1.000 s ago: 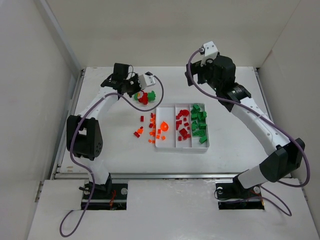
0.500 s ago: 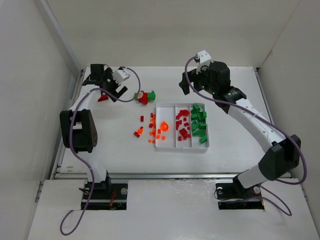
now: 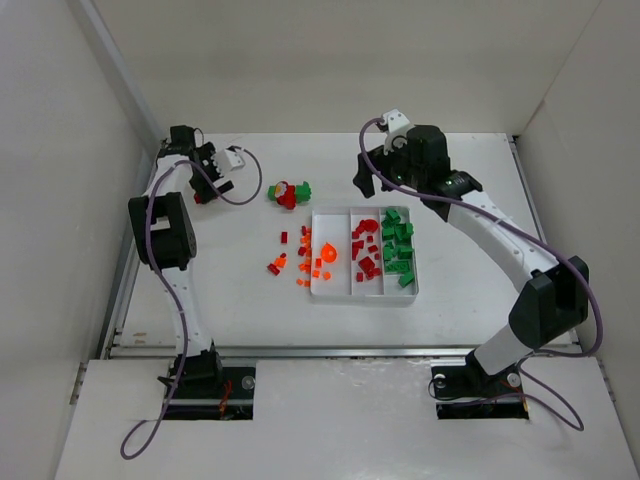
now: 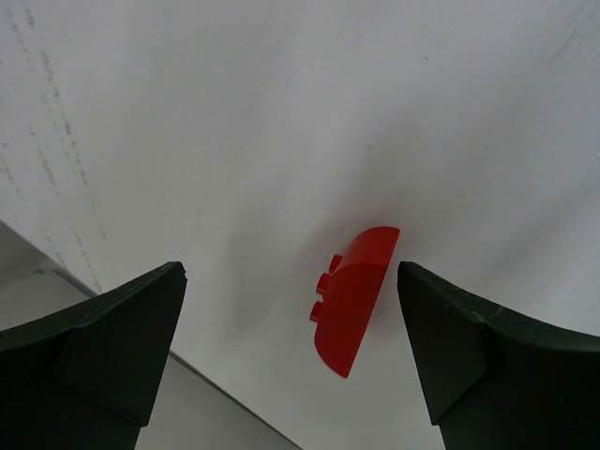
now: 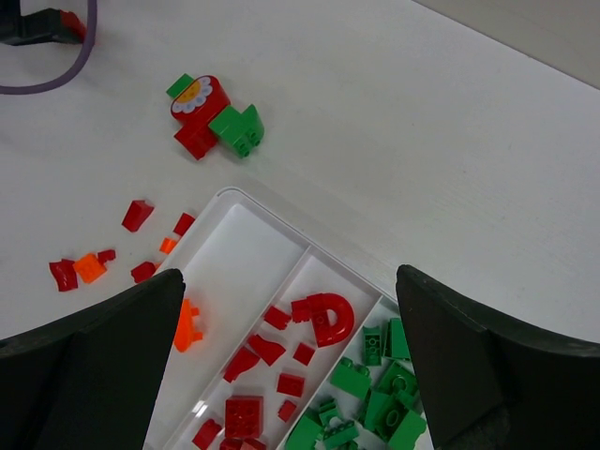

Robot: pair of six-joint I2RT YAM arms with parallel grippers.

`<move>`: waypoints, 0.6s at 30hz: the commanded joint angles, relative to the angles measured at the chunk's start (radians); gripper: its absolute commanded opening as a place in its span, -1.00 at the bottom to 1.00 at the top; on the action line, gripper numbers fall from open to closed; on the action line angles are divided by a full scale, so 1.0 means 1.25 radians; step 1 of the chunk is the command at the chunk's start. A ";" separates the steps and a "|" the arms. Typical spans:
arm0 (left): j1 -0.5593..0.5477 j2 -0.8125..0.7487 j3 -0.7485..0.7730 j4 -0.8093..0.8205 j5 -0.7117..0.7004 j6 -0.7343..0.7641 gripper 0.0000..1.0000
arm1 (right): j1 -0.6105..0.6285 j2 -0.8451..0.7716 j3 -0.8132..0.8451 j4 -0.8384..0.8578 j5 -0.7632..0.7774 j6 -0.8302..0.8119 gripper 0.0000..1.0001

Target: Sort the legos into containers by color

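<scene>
A red curved lego lies on the table between the spread fingers of my open left gripper, touching neither. That gripper sits at the far left back of the table. The white tray holds the containers: an orange lego in the left one, red legos in the middle, green legos in the right. My right gripper hangs open and empty above the tray's back end. Loose red and orange legos lie left of the tray.
A joined clump of red and green bricks with a flower piece lies behind the tray's left corner. The table's left edge and side wall are close to the left gripper. A purple cable loops near it.
My left gripper moved empty from the clump to the far left, opened and came down around the red curved lego on the table. The right gripper swung left and lower toward the tray's back.
</scene>
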 commanded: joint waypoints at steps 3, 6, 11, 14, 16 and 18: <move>0.009 0.018 0.038 -0.083 -0.002 0.050 0.68 | 0.001 -0.024 0.049 -0.007 0.002 -0.006 1.00; 0.026 0.010 0.005 -0.101 0.015 0.085 0.49 | 0.008 -0.024 0.057 -0.007 0.002 -0.006 1.00; 0.035 0.010 -0.012 -0.131 -0.014 0.115 0.06 | 0.016 0.009 0.085 -0.014 0.002 -0.006 1.00; 0.035 0.019 -0.012 -0.159 -0.021 0.115 -0.30 | 0.024 0.017 0.107 -0.022 0.002 -0.006 1.00; 0.035 0.011 -0.012 -0.168 -0.004 0.123 -0.86 | 0.024 0.017 0.107 -0.022 0.009 -0.006 1.00; 0.035 -0.004 -0.012 -0.168 0.022 0.116 -1.00 | 0.024 0.017 0.107 -0.022 0.017 -0.006 1.00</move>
